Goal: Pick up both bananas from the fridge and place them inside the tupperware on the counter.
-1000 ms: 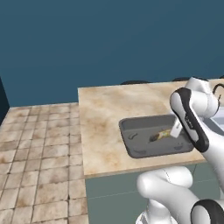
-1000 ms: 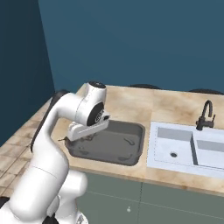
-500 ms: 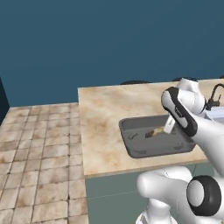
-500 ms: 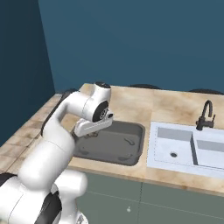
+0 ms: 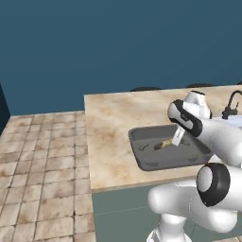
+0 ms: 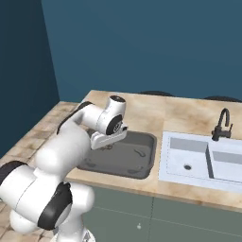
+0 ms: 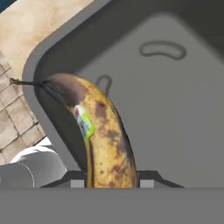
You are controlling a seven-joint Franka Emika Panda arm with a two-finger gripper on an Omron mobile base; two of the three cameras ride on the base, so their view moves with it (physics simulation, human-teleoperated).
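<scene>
A flat dark blue wall (image 5: 118,42) stood behind the beige marbled stone worktop (image 5: 113,137). Mottled tan stone floor tiles (image 5: 42,179) lay beside it. A pale inset double sink (image 6: 203,160) with a black curved tap (image 6: 221,125) sat in the worktop.

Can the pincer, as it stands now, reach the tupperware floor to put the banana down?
Probably yes: the pincer holds the banana directly over the tupperware, and nothing lies between them.
</scene>
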